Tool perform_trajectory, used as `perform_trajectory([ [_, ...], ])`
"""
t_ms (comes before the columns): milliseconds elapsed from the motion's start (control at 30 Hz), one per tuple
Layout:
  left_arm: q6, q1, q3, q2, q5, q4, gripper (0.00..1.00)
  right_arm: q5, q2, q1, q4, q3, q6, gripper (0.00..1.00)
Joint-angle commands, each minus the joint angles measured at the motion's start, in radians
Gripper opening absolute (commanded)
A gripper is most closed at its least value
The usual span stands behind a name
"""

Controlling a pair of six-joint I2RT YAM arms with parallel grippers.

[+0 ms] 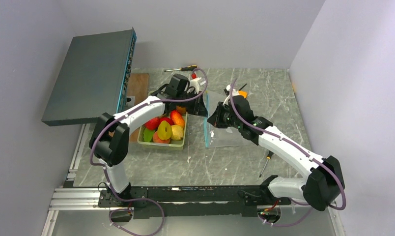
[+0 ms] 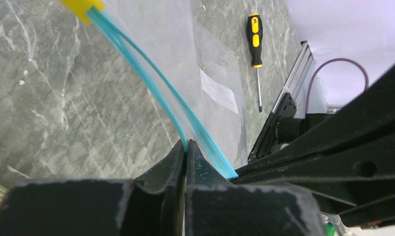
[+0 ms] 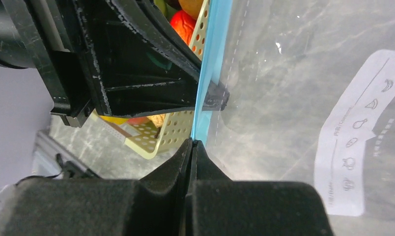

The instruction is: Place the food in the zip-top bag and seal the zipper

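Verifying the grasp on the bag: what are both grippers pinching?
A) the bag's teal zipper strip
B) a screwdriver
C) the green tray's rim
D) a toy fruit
A: the wrist views show the left gripper and the right gripper each closed on the teal zipper of the zip-top bag.

tray [image 1: 162, 146]–zip-top bag [image 1: 230, 137] gap: blocked, left gripper [image 2: 186, 147] and right gripper [image 3: 191, 145] both pinch the zipper [image 3: 210, 59] there | near table [image 1: 210, 167]: open, screwdriver [image 1: 265, 163] at right | far left: dark box [image 1: 90, 73] blocks
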Motion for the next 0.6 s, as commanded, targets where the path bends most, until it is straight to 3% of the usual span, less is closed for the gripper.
perform_trajectory([
  [0,0.042,-0.002,0.052,-0.003,-0.016,-0.04,0.0,0.246,0.021,0.085,-0.101,0.099,-0.079,0.0],
  [300,0.017,-0.002,0.048,-0.024,0.005,-0.023,0.0,0.877,0.217,0.303,-0.396,0.326,-0.107,0.03],
  [467,-0.005,-0.001,0.041,-0.034,0.02,-0.01,0.0,0.97,0.302,0.336,-0.437,0.391,-0.095,0.13],
  [567,-0.028,0.003,0.035,-0.036,0.043,0.006,0.0,0.999,0.313,0.341,-0.39,0.383,-0.124,0.3],
])
